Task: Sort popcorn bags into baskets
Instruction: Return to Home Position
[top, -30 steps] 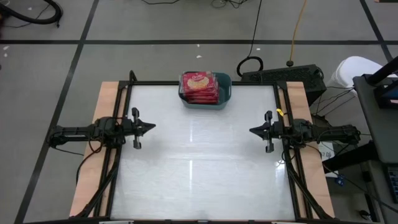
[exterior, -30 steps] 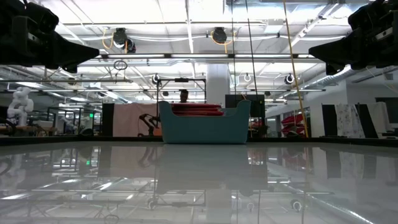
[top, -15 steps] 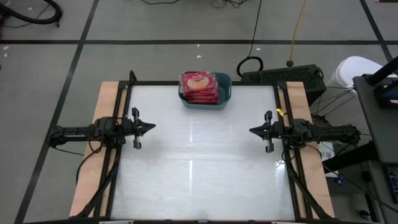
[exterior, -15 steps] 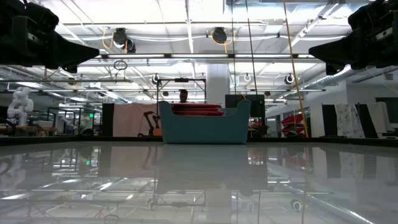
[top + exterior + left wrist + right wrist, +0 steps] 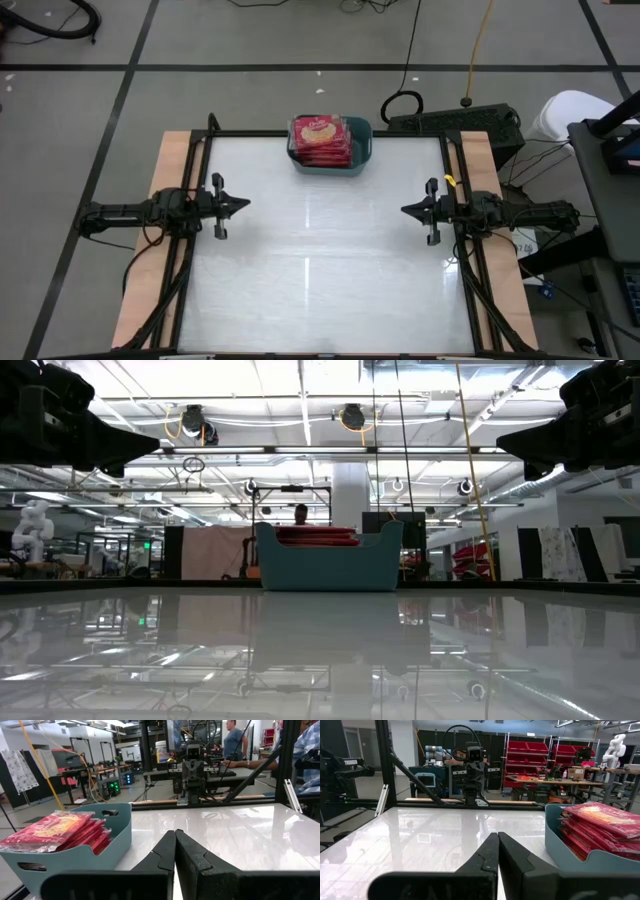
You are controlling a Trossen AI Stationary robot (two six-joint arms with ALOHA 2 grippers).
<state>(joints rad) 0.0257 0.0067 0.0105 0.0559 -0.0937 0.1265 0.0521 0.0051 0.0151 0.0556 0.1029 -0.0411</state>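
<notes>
A teal-blue basket [image 5: 361, 148] stands at the middle of the table's far edge, filled with a stack of red popcorn bags [image 5: 320, 141] that rises above its rim [image 5: 65, 851] [image 5: 600, 857]. My left gripper [image 5: 245, 205] hovers shut over the table's left side, pointing level toward the right. My right gripper [image 5: 404, 210] hovers shut over the right side, pointing level toward the left. Both hold nothing and are well short of the basket [image 5: 328, 565].
The glossy white tabletop [image 5: 320, 260] lies between the two arms, framed by black rails and wooden side strips [image 5: 140, 290]. Behind the far edge are a black box with cables [image 5: 455, 120]. People show in the room beyond.
</notes>
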